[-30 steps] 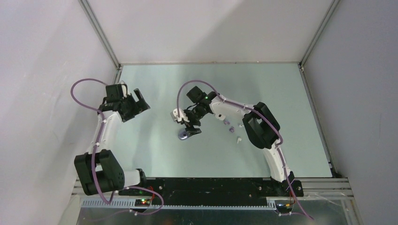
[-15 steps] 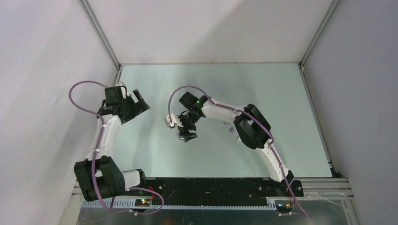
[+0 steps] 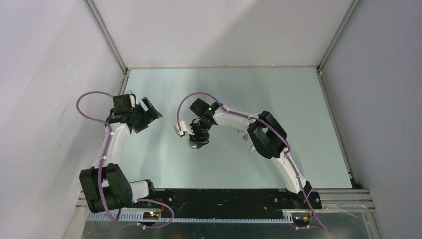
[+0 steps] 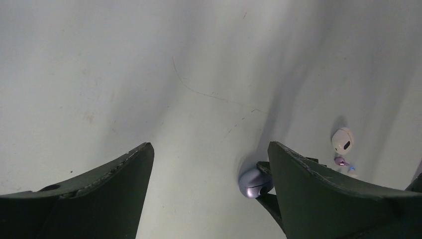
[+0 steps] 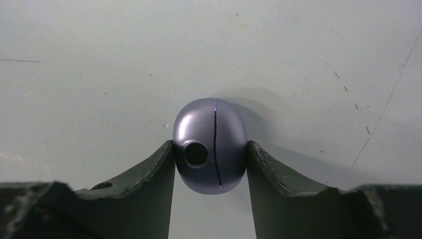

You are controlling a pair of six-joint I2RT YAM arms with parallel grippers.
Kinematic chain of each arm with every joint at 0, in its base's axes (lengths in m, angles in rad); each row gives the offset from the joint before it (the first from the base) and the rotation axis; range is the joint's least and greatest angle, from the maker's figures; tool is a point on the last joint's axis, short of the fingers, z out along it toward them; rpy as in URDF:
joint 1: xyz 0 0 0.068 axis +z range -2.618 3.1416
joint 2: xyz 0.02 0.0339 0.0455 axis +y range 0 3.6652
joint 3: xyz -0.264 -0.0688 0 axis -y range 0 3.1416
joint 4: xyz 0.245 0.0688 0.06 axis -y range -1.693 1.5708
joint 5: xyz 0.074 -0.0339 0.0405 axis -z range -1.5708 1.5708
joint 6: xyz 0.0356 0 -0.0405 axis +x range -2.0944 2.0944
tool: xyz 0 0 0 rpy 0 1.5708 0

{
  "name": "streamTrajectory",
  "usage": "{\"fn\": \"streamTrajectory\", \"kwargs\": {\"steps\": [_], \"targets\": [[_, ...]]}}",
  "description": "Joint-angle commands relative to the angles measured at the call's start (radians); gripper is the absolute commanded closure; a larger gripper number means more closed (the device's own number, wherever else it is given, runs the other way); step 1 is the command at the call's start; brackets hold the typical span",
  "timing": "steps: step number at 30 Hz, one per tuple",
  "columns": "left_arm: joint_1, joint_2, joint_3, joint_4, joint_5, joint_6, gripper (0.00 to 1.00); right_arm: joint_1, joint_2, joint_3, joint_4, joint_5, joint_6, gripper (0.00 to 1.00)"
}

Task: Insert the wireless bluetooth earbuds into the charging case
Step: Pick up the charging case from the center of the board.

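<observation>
The purple charging case (image 5: pixel 210 144) sits shut, its seam running upright and a round hole facing the right wrist camera; it is pinched between the fingers of your right gripper (image 5: pixel 210 149), one finger (image 5: pixel 161 167) pressed to each side, so that gripper is closed on the case. The case is low against the counter (image 3: pixel 298 99) with its shadow close beside it; you cannot tell whether it touches the surface. From above, the case lies left of the counter's middle, under the tip of the right arm (image 3: pixel 234 117), which reaches across from the right.

Well apart from the case, a purple earbud (image 4: pixel 340 161) lies loose on the counter; just beside it is a white rounded piece (image 4: pixel 343 140), too small to tell whether it is an earbud or a second case.

Your left gripper (image 4: pixel 210 149) holds nothing; its fingers are spread wide above bare counter, further left than the case and pointed towards it.
</observation>
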Motion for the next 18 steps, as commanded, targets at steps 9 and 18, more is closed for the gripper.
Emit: {"fn": "streamTrajectory", "kwargs": {"steps": [9,18], "targets": [[-0.093,0.119,0.082,0.242,0.259,-0.057,0.10,-0.115,-0.304,-0.092,0.189,0.068,0.241,0.62],[-0.238,0.196,0.376,0.307,0.648,0.246,0.14,-0.251,-0.683,-0.327,0.544,0.064,0.230,0.61]]}}
